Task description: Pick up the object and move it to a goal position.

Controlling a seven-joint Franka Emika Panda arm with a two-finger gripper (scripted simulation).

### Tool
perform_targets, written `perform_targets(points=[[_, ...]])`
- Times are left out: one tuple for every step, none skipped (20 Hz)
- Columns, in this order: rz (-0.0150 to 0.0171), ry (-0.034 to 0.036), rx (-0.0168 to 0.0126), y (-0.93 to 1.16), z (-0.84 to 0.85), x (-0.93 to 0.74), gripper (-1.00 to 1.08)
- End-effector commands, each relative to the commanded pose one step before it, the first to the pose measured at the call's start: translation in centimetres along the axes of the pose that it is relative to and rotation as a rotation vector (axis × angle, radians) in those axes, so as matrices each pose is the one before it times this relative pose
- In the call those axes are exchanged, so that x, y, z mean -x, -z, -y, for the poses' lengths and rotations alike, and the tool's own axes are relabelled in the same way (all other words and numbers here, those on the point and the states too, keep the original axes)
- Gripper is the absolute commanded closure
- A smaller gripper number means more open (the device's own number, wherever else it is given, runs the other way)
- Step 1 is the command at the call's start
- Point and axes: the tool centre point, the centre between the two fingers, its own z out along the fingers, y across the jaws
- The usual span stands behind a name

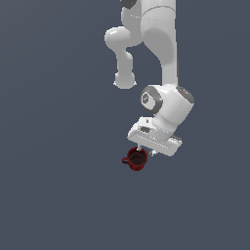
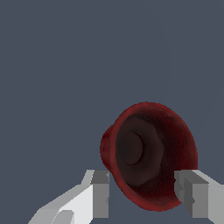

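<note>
Just below the white gripper [image 1: 146, 149] sits the dark red mug [image 1: 135, 158], handle toward the exterior view's left, open mouth showing its dark inside. In the wrist view the fingers [image 2: 101, 192] straddle the mug's [image 2: 148, 153] rim, one each side, though whether they actually pinch it I can't tell. So the reach looks nearly done; a firm grasp and the carry to the goal, which isn't marked anywhere, remain.

Exterior overhead, far — wrist close

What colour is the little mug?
Dark red, with a darker inside. The mug shows best in the wrist view, between the fingers.
</note>
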Motion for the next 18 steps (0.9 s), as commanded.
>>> perform_targets(points=[[-0.01158, -0.00487, 0.00502, 0.055, 0.306, -0.043, -0.20], [-0.00297, -0.00001, 0.00048, 0.056, 0.161, 0.029, -0.20], [-0.00255, -0.00002, 0.00040, 0.052, 0.133, 0.024, -0.20], [-0.00197, -0.00035, 0.00054, 0.022, 0.085, 0.008, -0.20], [-0.00157, -0.00083, 0.00080, -0.001, 0.026, -0.013, -0.20], [-0.00104, -0.00128, 0.00104, -0.036, -0.029, -0.033, -0.20], [-0.00073, -0.00198, 0.00149, -0.062, -0.100, -0.060, -0.20], [-0.00036, -0.00261, 0.00189, -0.100, -0.162, -0.085, -0.20], [-0.00015, -0.00350, 0.00252, -0.142, -0.238, -0.119, -0.20], [-0.00008, -0.00417, 0.00305, -0.175, -0.295, -0.147, -0.20], [-0.00023, -0.00372, 0.00284, -0.155, -0.264, -0.136, -0.20], [-0.00051, -0.00280, 0.00229, -0.116, -0.193, -0.108, -0.20], [-0.00084, -0.00201, 0.00183, -0.078, -0.127, -0.082, -0.20], [-0.00131, -0.00143, 0.00156, -0.046, -0.071, -0.065, -0.20], [-0.00187, -0.00093, 0.00135, -0.016, -0.016, -0.049, -0.20], [-0.00240, -0.00048, 0.00108, 0.015, 0.041, -0.028, -0.20], [-0.00258, -0.00017, 0.00068, 0.036, 0.093, -0.001, -0.20], [-0.00193, -0.00017, 0.00023, 0.036, 0.098, 0.024, -0.20]])
